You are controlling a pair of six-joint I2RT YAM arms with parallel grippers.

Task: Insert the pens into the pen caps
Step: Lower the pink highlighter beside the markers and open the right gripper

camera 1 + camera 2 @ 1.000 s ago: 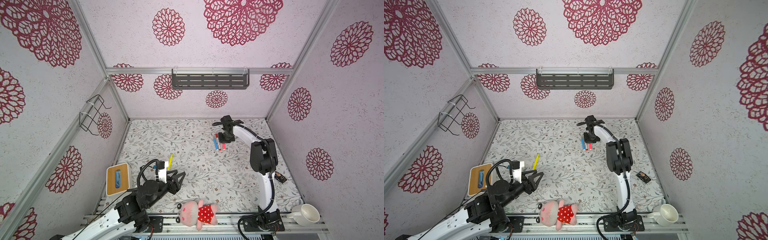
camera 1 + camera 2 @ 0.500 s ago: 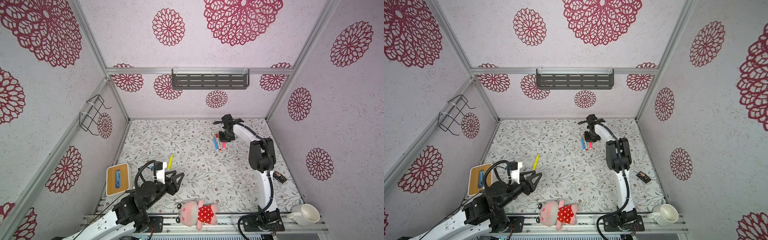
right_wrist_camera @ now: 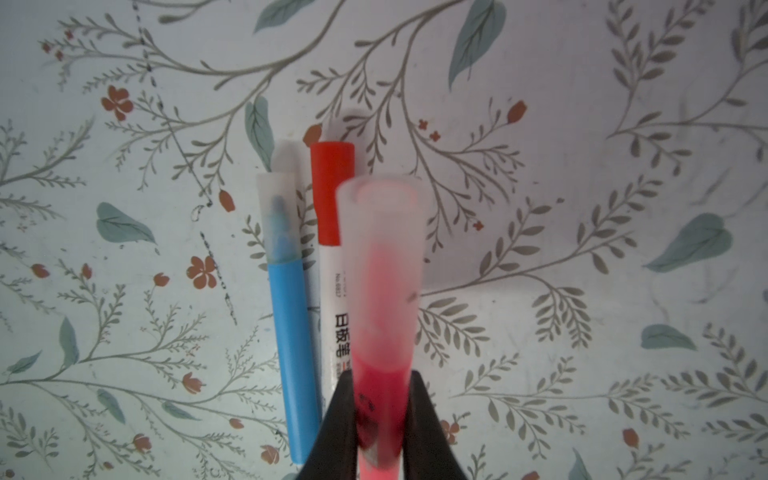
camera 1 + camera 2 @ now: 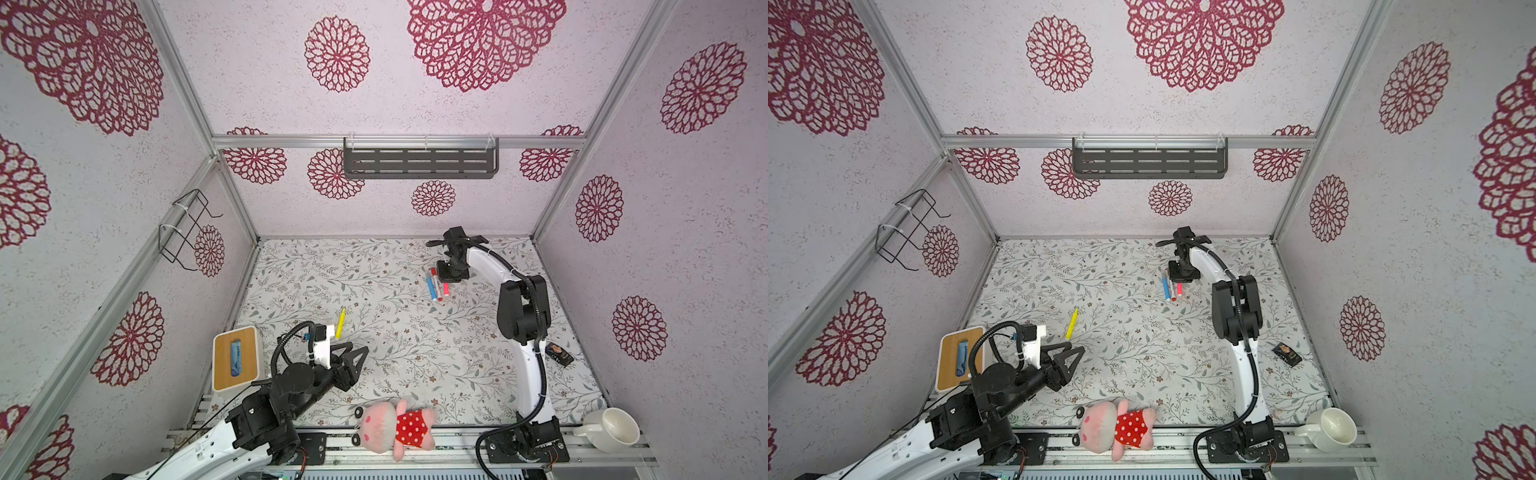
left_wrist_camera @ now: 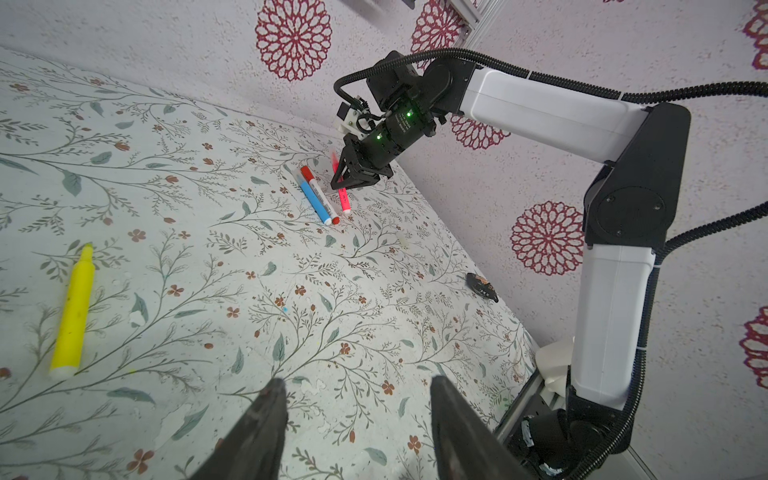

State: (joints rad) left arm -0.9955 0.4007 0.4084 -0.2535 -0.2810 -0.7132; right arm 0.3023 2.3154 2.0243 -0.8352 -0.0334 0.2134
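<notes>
On my right wrist feed the pink pen (image 3: 386, 299) is blurred and runs off the picture's edge inside the right claw (image 3: 382, 376), covering part of the white-barrelled pen (image 3: 330, 266).

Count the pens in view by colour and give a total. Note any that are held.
blue pen: 1
white-barrelled pen, red cap: 1
pink pen: 1, gripped by the right gripper
yellow pen: 1, lying apart from the others
Total: 4
</notes>
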